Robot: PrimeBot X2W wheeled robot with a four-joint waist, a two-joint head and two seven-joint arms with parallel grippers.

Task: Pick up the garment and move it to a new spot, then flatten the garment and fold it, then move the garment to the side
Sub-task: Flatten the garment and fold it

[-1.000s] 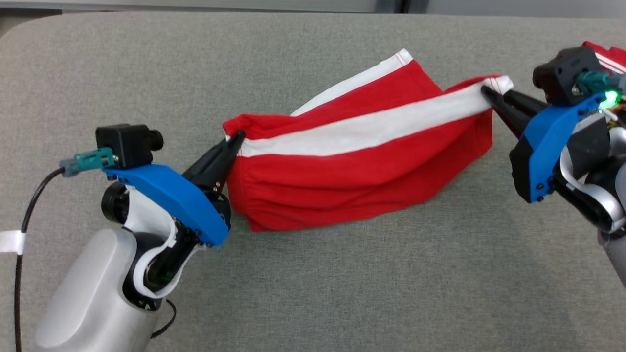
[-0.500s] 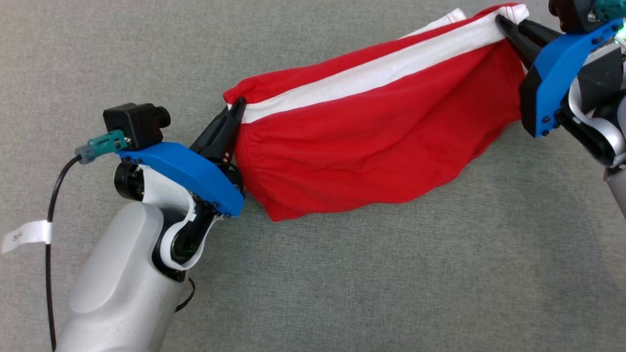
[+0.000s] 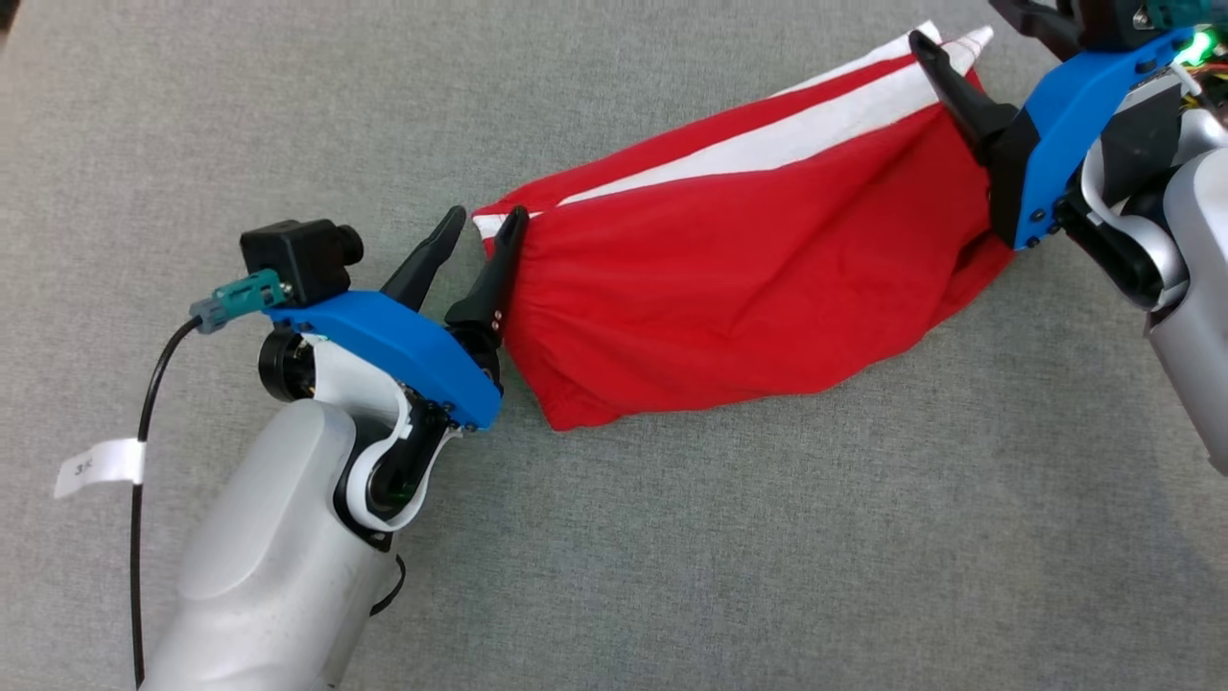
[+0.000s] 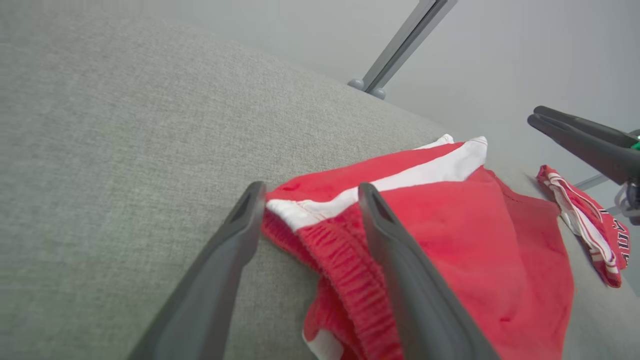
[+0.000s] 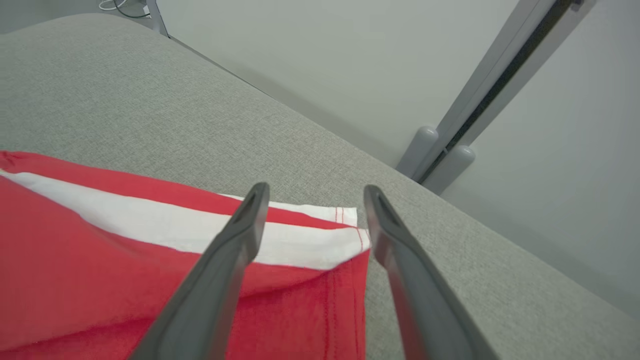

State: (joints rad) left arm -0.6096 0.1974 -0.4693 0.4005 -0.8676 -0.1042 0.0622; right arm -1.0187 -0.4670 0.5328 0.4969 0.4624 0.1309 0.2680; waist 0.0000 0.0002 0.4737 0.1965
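Note:
The garment (image 3: pixel 729 278) is a pair of red shorts with a white side stripe, lying stretched out on the grey fabric surface (image 3: pixel 672 557). My left gripper (image 3: pixel 484 217) is open at its elastic waist end, and the waistband corner (image 4: pixel 310 220) lies between the fingers, untouched on top. My right gripper (image 3: pixel 959 24) is open at the far hem end. There the white-striped hem corner (image 5: pixel 330 245) rests on the surface between the spread fingers (image 5: pixel 235 250). Neither gripper holds the cloth.
A second red and white garment (image 4: pixel 585 220) lies bunched beyond the shorts, near the right arm's fingers (image 4: pixel 580 137). The surface's far edge runs close behind the hem, with a pale wall and a grey metal post (image 5: pixel 450 150) beyond it.
Both grippers have opened and let go of the garment's ends. The cloth has sagged from being held taut to lying on the surface. The head camera has also shifted.

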